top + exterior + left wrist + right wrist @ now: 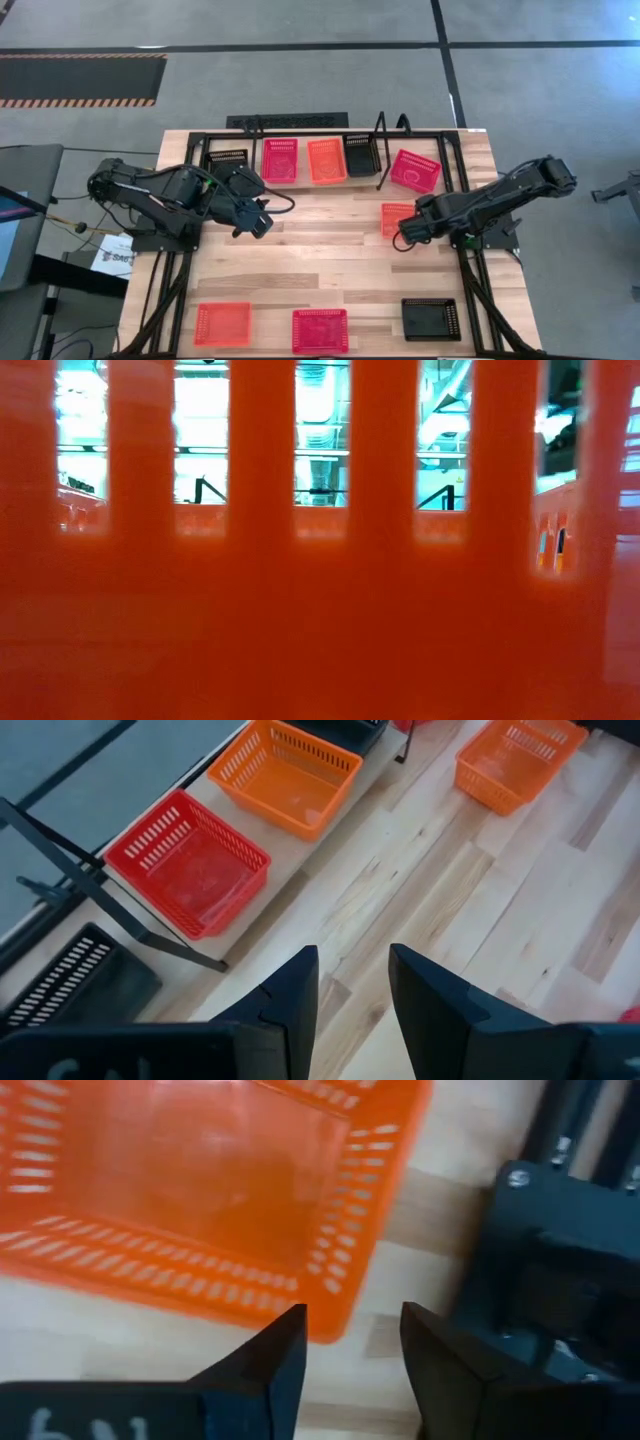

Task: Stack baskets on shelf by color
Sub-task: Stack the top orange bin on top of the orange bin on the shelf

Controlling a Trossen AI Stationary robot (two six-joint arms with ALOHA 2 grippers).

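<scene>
The shelf [303,182] stands along the table's far side. On it sit a red basket [280,160], an orange one [326,160] and a black one, with another black one [360,155] on the table past its left end. A pink-red basket [415,170] lies askew at its right end. An orange basket [397,218] rests on the tabletop. My right gripper [403,240] hangs open just beside its near corner [330,1315], pointing down, with nothing between the fingers. My left gripper [258,222] hovers open over bare table in front of the shelf, also with nothing between its fingers [352,965].
Along the near edge lie an orange-red basket [222,323], a red one [319,330] and a black one [431,319]. An orange-red basket wall [320,610] fills the low view. The right arm's black base [560,1270] stands close beside the right gripper. The table's middle [330,260] is bare wood.
</scene>
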